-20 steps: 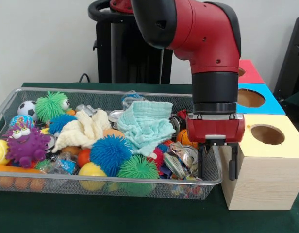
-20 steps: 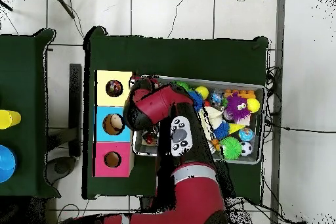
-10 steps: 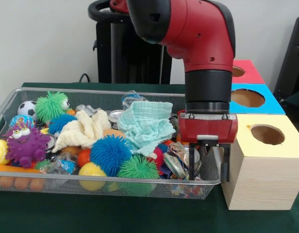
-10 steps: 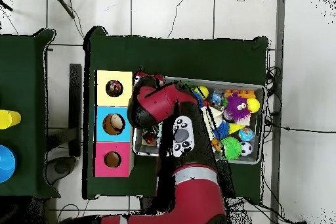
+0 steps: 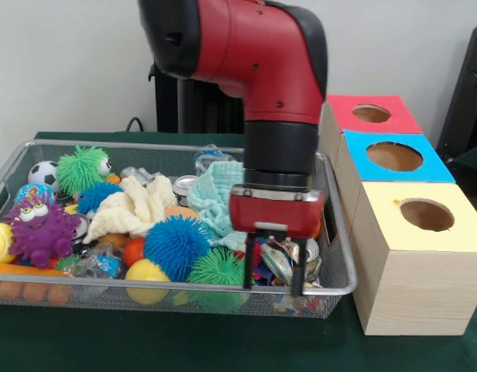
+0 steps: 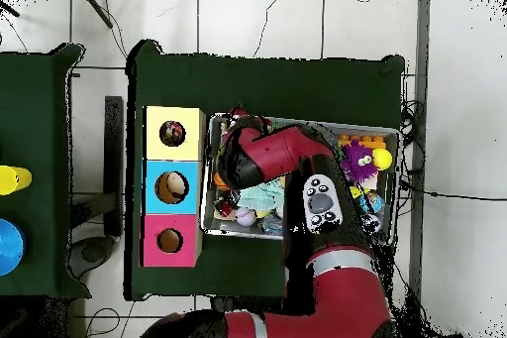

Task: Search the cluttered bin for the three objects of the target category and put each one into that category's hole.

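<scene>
My gripper (image 5: 272, 275) hangs open over the near right part of the wire mesh bin (image 5: 341, 267), its fingertips at rim height with nothing held between them. Crumpled shiny wrappers (image 5: 283, 256) lie right behind the fingers. Left of the gripper sit a green spiky ball (image 5: 219, 268) and a blue spiky ball (image 5: 176, 245). A mint cloth (image 5: 215, 198) lies partly hidden behind my wrist. In the overhead view my arm (image 6: 267, 154) covers the gripper and the bin's middle.
Three boxes with round holes stand to the right of the bin: yellow-topped (image 5: 427, 215), blue (image 5: 393, 156), red (image 5: 372, 114). The bin also holds a purple monster (image 5: 42, 229), a cream cloth (image 5: 134, 205), a soccer ball (image 5: 42, 173) and a yellow ball (image 5: 147, 273).
My arm has swung left, away from the yellow-topped box and over the bin's near right area. The gripper has stayed open and empty.
</scene>
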You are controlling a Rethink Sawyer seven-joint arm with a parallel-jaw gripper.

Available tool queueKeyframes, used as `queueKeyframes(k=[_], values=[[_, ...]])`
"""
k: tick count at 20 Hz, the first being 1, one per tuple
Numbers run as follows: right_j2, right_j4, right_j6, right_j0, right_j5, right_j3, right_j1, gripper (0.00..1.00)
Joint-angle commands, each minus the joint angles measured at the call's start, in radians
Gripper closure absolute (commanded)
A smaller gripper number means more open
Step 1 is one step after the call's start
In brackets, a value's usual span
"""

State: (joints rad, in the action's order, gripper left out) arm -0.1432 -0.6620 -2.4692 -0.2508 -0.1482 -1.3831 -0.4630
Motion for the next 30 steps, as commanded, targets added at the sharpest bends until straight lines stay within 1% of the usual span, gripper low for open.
queueKeyframes(k=[1, 6, 23, 30], values=[[-0.144, 0.021, 0.173, -0.054, -0.212, -0.096, 0.01, 0.0], [-0.157, 0.024, 0.158, -0.057, -0.248, -0.1, 0.01, 0.0], [-0.192, 0.02, 0.16, -0.067, -0.27, -0.11, 0.005, 0.0], [-0.262, 0.032, 0.192, -0.115, -0.284, -0.141, 0.033, 0.0]])
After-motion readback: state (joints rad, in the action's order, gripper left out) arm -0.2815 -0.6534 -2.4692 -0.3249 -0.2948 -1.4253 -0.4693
